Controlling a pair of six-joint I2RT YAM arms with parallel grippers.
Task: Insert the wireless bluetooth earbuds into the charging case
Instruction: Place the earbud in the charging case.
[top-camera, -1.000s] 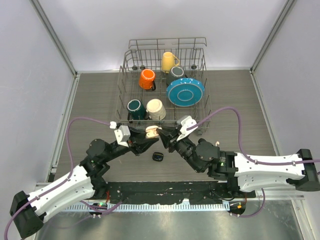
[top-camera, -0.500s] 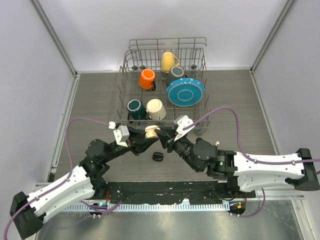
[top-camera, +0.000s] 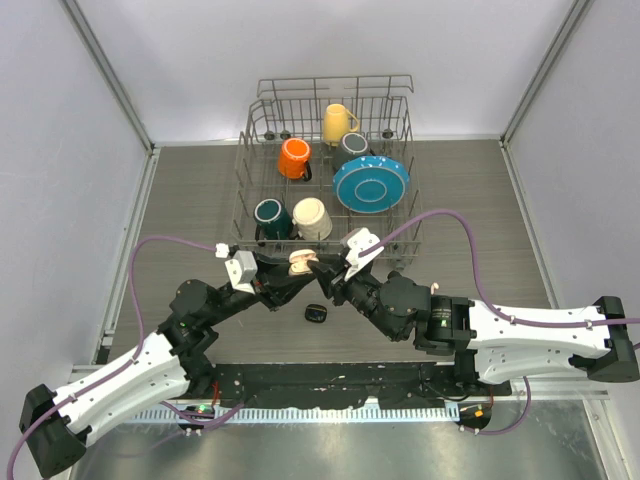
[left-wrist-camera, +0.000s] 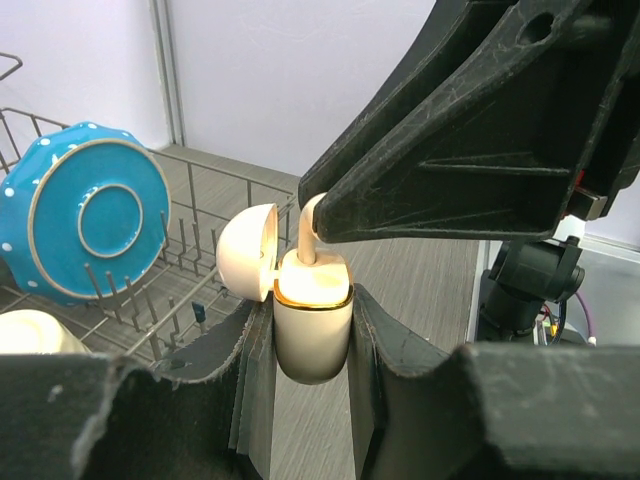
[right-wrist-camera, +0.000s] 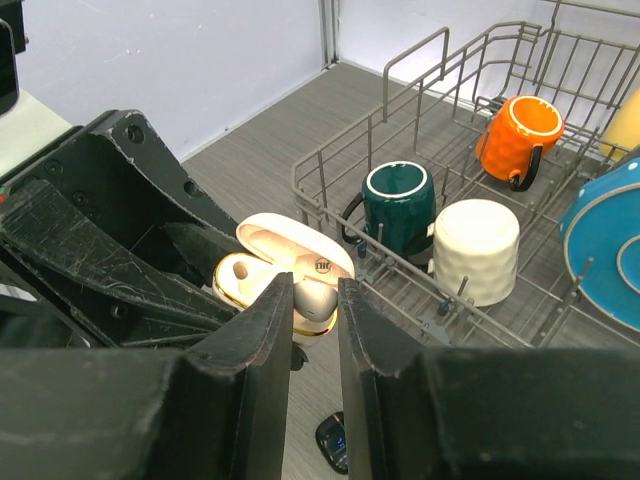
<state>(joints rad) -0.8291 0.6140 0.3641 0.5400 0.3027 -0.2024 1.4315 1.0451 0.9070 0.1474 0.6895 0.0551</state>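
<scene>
Logo (right-wrist-camera: 323, 266) on open case (right-wrist-camera: 285, 243): illeg.

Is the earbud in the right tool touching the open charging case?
Touching. Left wrist view shows the earbud only partly inserted in the charging case.

Robotics lab cell, plain white walls (top-camera: 320, 50), metal frame posts (top-camera: 109, 75), arms (top-camera: 540, 335) bolted to table (top-camera: 470, 200)
</scene>
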